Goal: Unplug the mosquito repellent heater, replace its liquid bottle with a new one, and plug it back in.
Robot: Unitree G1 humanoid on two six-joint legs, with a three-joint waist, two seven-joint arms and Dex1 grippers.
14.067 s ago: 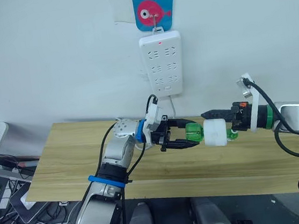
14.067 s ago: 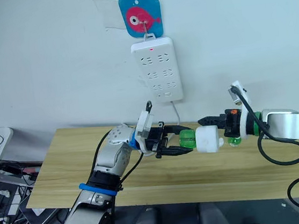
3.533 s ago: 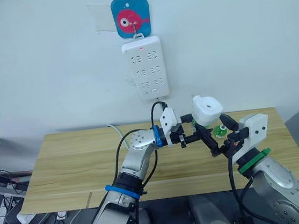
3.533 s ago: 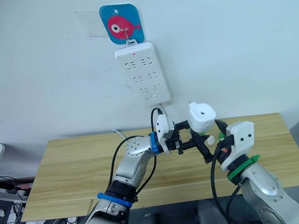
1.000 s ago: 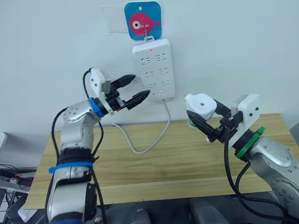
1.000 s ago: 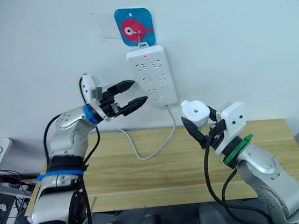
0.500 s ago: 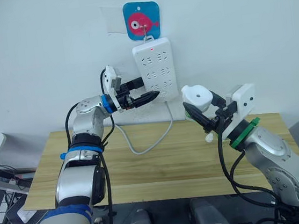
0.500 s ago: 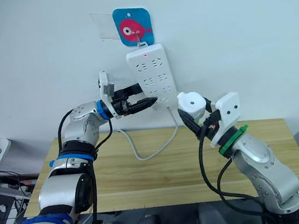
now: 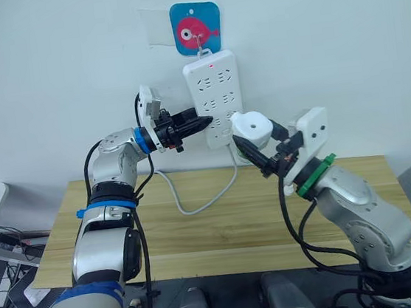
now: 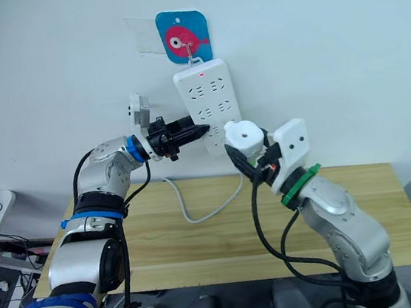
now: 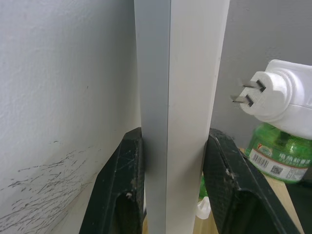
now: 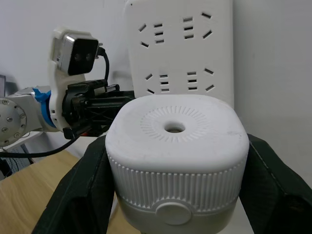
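Right gripper (image 9: pixel 263 150) clamping rounded ribbed white plastic mosquito repellent heater (image 9: pixel 251 127)

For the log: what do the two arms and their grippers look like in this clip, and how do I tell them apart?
Both arms are silver-grey metal with white wrist housings and loose black cables. The left arm wears blue bands at wrist, forearm and upper arm; the right arm wears one green band near the wrist. The left gripper and right gripper each have two black fingers with a woven, carbon-like texture.
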